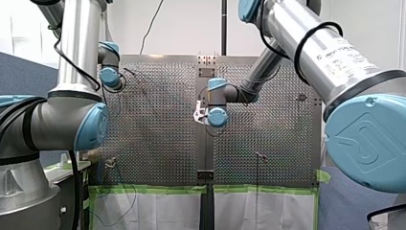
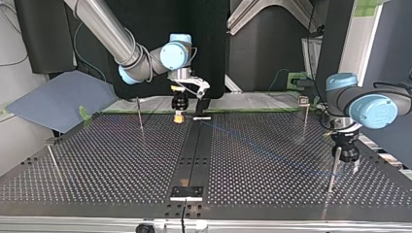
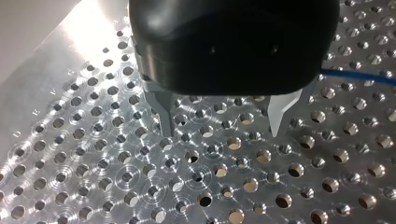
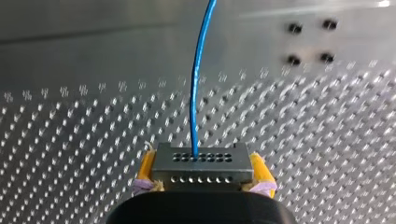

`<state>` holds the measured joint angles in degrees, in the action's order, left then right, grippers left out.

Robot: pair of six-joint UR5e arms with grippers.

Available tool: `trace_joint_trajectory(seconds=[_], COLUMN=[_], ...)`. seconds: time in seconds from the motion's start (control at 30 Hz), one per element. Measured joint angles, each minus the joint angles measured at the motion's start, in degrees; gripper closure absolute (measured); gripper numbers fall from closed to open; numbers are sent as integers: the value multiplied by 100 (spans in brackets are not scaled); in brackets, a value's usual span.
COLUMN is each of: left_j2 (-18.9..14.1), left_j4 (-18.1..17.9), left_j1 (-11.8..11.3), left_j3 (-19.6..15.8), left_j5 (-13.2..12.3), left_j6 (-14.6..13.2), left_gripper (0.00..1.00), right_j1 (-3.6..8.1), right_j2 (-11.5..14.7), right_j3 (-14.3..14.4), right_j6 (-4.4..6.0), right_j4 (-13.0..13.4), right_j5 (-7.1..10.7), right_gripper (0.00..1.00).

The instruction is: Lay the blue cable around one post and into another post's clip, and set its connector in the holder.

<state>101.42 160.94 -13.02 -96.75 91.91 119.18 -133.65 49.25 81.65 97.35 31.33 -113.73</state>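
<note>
Above the perforated table [image 3: 93,154]: right gripper [image 4: 203,170] clamps the connector [image 4: 201,162] of the blue cable [image 4: 195,93]; left gripper [image 3: 222,133] spread wide, apparently empty.

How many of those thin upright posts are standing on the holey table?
4, by the top view: far left post, far right post, near left post, near right post. Others may be hidden.

The cable [image 4: 198,79] leaves the right wrist view past its edge, is only a faint blur in the top view (its course by the posts [image 2: 140,114] cannot be told), and the connector [image 4: 201,167] hides most of both pads [image 4: 146,169].
</note>
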Motion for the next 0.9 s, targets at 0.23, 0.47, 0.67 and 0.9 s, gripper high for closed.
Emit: trace_joint_trajectory(seconds=[0.23, 0.47, 0.67, 0.9], left_j2=[1, 2, 2, 0], left_j4=[0, 0, 0, 0], left_j1=[6, 11, 12, 12], left_j3=[-2, -2, -1, 0], left_j5=[2, 2, 6, 6], left_j6=[0, 0, 0, 0], left_gripper=[0, 0, 0, 0], right_j1=[208, 279, 329, 475], right_j2=[-136, -518, -883, -1279], right_j3=[400, 813, 1179, 1575], right_j6=[-2, 115, 267, 464], right_j4=[402, 813, 1178, 1575], right_j5=[-72, -380, -695, -855], right_gripper=[53, 53, 53, 53])
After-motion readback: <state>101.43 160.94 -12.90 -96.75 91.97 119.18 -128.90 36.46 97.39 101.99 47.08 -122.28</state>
